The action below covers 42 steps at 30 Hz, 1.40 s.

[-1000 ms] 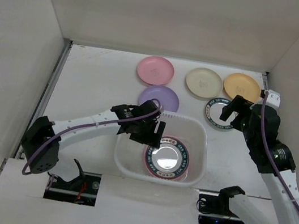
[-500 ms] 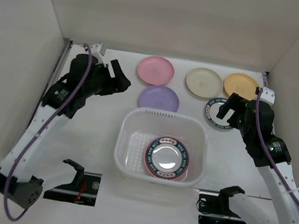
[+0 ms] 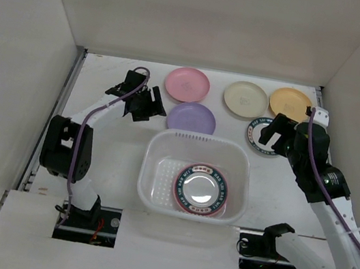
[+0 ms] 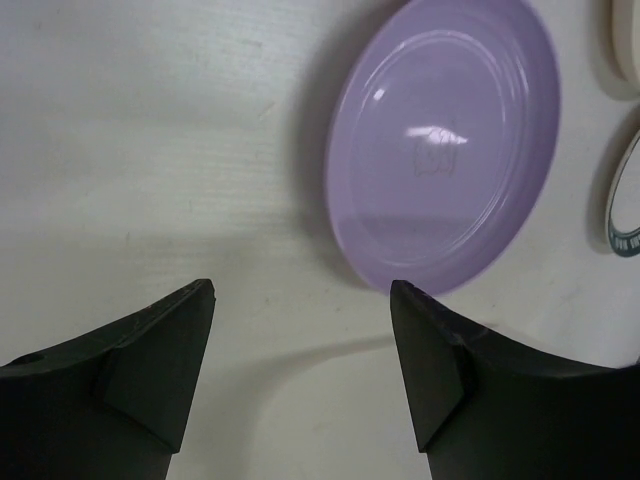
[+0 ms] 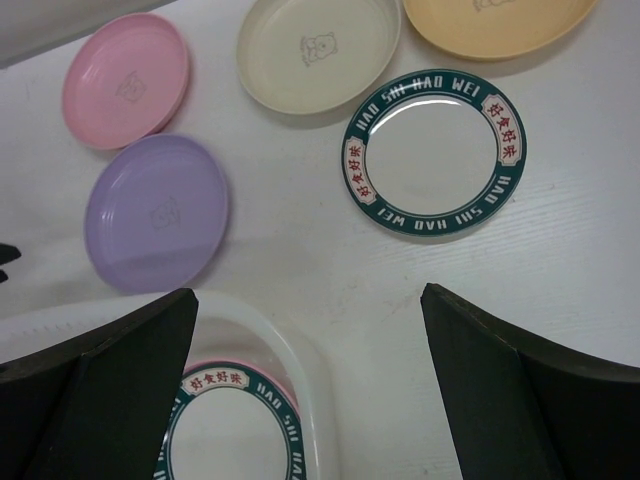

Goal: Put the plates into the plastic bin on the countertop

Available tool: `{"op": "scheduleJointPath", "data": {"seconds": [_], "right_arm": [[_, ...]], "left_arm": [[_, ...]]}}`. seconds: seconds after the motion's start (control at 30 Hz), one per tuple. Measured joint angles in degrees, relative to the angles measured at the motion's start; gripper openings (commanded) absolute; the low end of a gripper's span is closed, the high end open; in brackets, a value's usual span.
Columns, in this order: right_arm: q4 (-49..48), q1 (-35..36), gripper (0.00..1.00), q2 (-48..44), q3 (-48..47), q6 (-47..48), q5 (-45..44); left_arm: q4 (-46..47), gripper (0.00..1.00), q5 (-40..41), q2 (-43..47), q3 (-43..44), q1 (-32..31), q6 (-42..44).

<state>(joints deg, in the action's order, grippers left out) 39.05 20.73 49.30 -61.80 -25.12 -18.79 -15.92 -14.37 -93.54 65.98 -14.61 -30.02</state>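
The plastic bin sits mid-countertop. In it lies a white teal-rimmed plate on a pink plate whose edge shows. On the counter are a purple plate, a pink plate, a cream plate, an orange-yellow plate and a second teal-rimmed plate. My left gripper is open and empty just left of the purple plate, low over the counter. My right gripper is open and empty above the teal-rimmed plate, which lies beyond its fingertips.
White walls close the counter at the back and both sides. The right wrist view also shows the purple plate, pink plate, cream plate, orange-yellow plate and the bin's rim.
My left gripper left the bin, swung up to the back left, then came down beside the purple plate. My right gripper has barely moved.
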Motion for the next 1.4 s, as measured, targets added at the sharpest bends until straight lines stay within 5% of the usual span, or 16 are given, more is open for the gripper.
{"op": "scheduleJointPath", "data": {"seconds": [0.67,1.4], "right_arm": [[0.0,-0.7,1.00,5.1,-0.3,-0.6,5.4],[0.8,-4.3,1.00,14.4,-10.1,-0.6,10.7]], "left_arm": [[6.1,0.67,-1.8,-19.2,14.2,-2.1,2.6],[-6.9,0.51,4.9,-29.7,28.6,-4.4,13.5]]}}
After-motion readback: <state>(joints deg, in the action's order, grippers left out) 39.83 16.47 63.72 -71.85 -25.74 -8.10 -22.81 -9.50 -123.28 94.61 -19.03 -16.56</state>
